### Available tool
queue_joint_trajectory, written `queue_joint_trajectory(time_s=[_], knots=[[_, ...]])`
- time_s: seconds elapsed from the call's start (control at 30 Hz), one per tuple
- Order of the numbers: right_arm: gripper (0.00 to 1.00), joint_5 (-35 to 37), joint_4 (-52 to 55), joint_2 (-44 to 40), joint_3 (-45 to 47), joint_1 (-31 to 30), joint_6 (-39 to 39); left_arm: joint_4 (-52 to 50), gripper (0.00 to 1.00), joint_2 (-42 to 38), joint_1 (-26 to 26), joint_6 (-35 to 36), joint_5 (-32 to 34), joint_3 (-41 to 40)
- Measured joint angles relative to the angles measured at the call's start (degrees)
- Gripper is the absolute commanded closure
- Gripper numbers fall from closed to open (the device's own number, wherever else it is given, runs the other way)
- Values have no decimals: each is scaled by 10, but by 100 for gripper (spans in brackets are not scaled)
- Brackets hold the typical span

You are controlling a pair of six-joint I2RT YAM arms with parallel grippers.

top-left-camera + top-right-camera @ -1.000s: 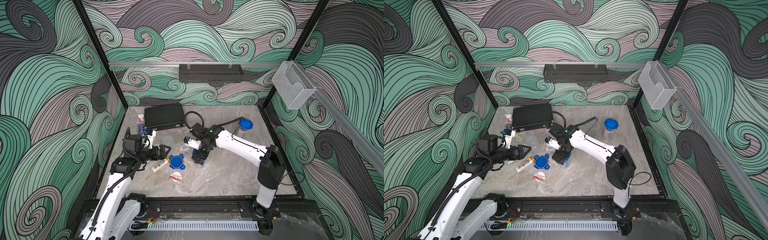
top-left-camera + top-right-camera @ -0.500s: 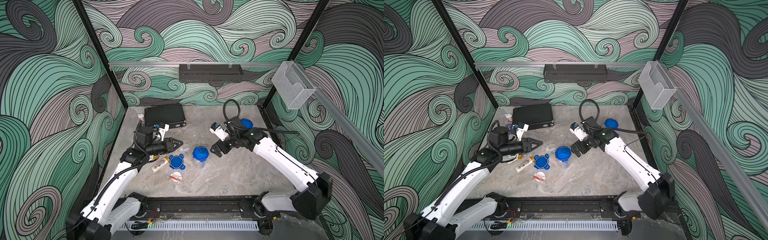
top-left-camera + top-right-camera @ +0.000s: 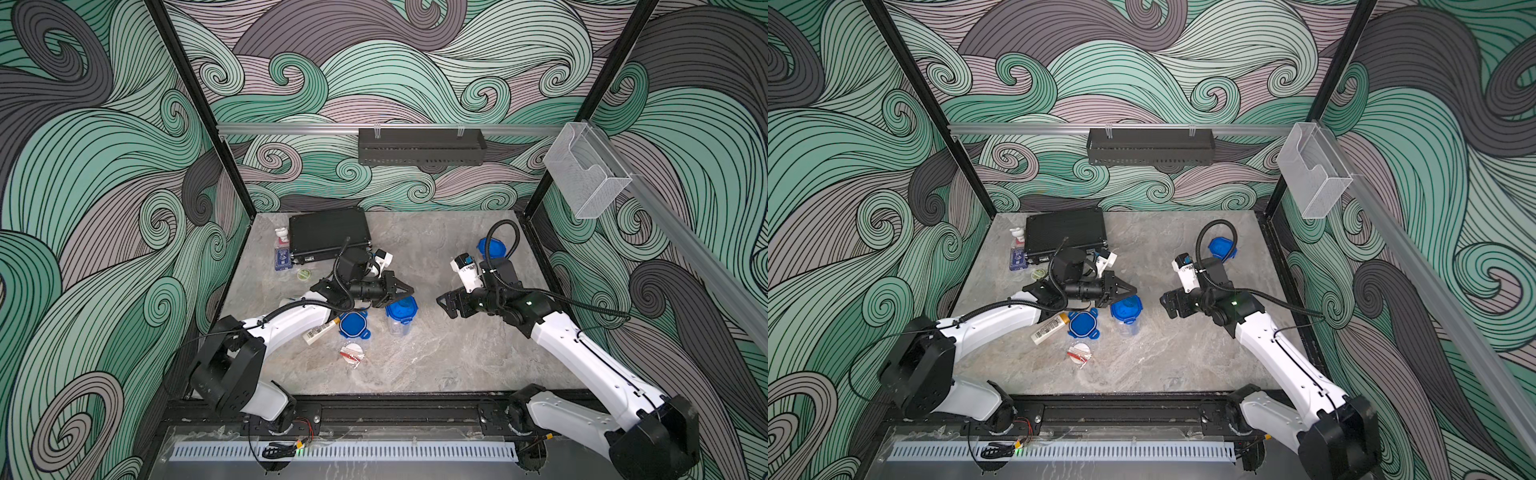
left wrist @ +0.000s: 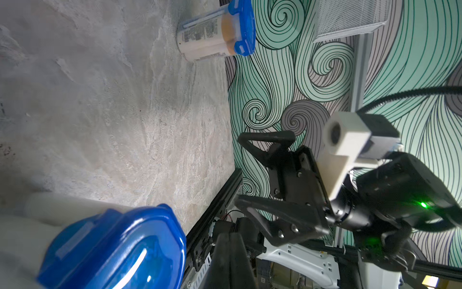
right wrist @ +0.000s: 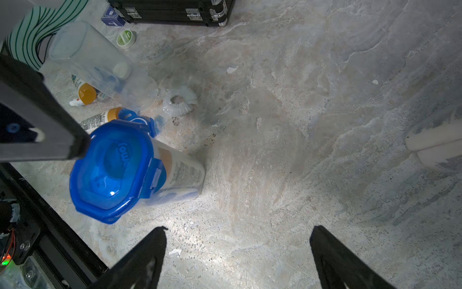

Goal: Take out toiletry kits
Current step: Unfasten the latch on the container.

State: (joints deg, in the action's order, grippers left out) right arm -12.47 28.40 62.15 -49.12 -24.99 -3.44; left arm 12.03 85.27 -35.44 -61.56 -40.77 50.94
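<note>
Two arms reach over the counter [image 3: 436, 361] from the bottom edge in both top views. Nearest, low in the middle of the frame, lies a round white packet [image 3: 352, 353]. Just above it is a loose lid [image 3: 353, 325], blue, and to its left a white bottle [image 3: 319, 330] with an orange cap, lying flat. At mid-frame a jar [image 3: 401, 308] stands upright with its blue lid on; the right wrist view shows kit bottles through its clear wall. The left gripper [image 3: 408, 289] is closed, its tip at that lid's rim; whether it touches I cannot tell. The right gripper [image 3: 445, 307], right of the jar and apart from it, stands open around nothing. Farther up, a green disc [image 3: 304, 273], a pump bottle [image 3: 282, 254] and a black case [image 3: 328, 232] sit at upper left, and a second jar [image 3: 498, 250], lidded, at upper right.
</note>
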Motion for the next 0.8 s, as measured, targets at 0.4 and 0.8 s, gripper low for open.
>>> queue_joint_trajectory(time_s=[0.4,0.8], knots=[[7,1,-16,-5,1,0,-7,17,100,26,0,-7,14,-19],[7,1,-17,-5,3,0,-7,61,100,26,0,-10,-2,-51]])
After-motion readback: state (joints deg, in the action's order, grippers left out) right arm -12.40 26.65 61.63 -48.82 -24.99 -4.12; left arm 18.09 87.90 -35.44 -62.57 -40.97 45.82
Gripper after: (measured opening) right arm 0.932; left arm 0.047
